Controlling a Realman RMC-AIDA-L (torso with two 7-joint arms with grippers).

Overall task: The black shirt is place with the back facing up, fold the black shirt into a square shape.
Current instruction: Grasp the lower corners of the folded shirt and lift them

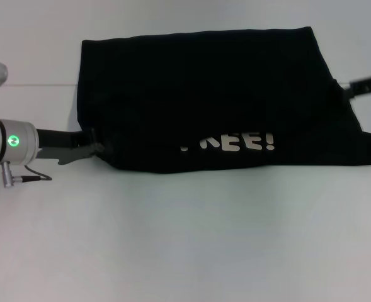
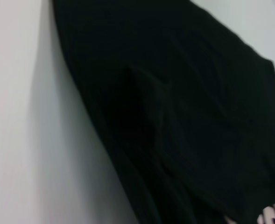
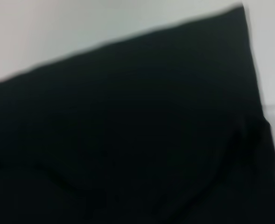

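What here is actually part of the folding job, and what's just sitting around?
Part of the job:
- black shirt, already folded over, white lettering showing on its near flap
- left gripper, at the shirt's left near corner
- right gripper, at the shirt's right edge

Just there:
- white table, nothing else lying on it

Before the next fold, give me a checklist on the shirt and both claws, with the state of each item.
1. Black shirt lies folded on the white table: ok.
2. White lettering shows at the near edge, so that layer has turned face up: ok.
3. Left claw is at the shirt's left near corner: ok; its grip on the cloth: cannot tell.
4. Right claw is at the shirt's right edge: ok; its grip: cannot tell.
5. Shape is square: not ok; a flap juts out at the right near corner.
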